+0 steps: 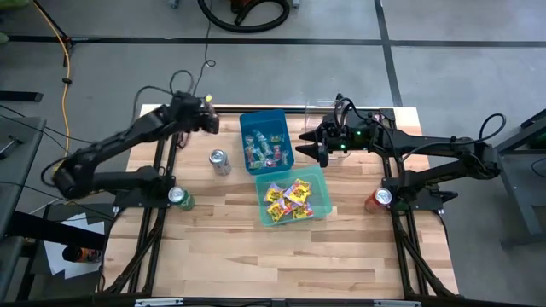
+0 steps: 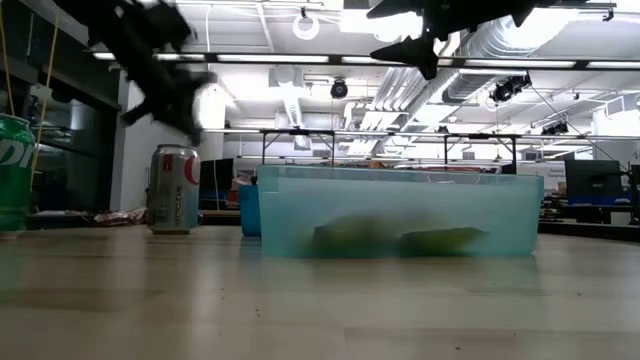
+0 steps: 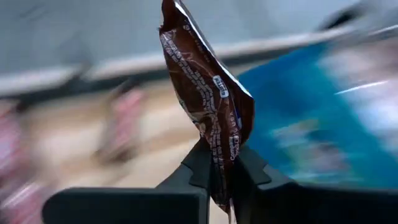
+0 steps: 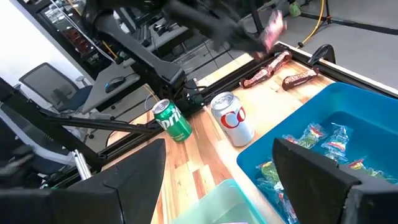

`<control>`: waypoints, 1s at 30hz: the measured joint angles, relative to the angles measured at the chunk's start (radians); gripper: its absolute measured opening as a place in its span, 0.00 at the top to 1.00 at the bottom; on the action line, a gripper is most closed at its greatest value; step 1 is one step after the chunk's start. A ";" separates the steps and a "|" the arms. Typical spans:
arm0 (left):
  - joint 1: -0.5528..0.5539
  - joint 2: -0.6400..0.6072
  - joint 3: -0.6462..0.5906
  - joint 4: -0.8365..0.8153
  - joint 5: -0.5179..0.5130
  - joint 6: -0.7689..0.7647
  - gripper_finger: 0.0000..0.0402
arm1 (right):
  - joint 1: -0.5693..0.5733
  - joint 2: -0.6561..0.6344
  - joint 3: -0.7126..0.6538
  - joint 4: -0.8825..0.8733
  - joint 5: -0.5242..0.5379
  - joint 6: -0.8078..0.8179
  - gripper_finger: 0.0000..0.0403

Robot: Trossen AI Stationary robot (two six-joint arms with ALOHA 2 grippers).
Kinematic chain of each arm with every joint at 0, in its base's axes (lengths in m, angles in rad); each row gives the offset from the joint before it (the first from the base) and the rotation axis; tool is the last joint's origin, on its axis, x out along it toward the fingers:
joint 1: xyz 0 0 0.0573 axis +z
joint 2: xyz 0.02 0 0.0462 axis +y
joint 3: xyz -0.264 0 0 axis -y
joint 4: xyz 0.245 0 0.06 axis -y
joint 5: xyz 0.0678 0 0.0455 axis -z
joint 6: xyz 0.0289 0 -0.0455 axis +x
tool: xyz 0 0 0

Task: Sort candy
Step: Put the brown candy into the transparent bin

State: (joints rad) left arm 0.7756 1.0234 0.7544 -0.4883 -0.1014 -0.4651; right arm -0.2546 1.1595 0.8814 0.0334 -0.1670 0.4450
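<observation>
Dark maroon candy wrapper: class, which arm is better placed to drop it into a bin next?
Left. The left gripper is shut on the dark maroon candy wrapper, raised beside the blue plastic bin. The right gripper hangs open, holding nothing, on that bin's other side.

blurred blue bin (image 3: 311, 124) behind wrapper, tabletop (image 3: 74, 137) smeared

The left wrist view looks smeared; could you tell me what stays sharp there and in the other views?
Left wrist view: the brown wrapper is sharp, the background streaked. Low view: the left gripper is smeared, the teal bin soft. High view: sharp except the blurred left arm and gripper.
</observation>
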 joint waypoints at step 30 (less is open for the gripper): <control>-0.732 0.101 0.001 0.685 0.150 0.146 0.97 | 0.000 0.000 0.000 0.196 -0.029 0.026 0.28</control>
State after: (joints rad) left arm 0.0437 1.1245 0.7555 0.1964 0.0488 -0.3191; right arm -0.2543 1.1595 0.8814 0.2298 -0.1963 0.4713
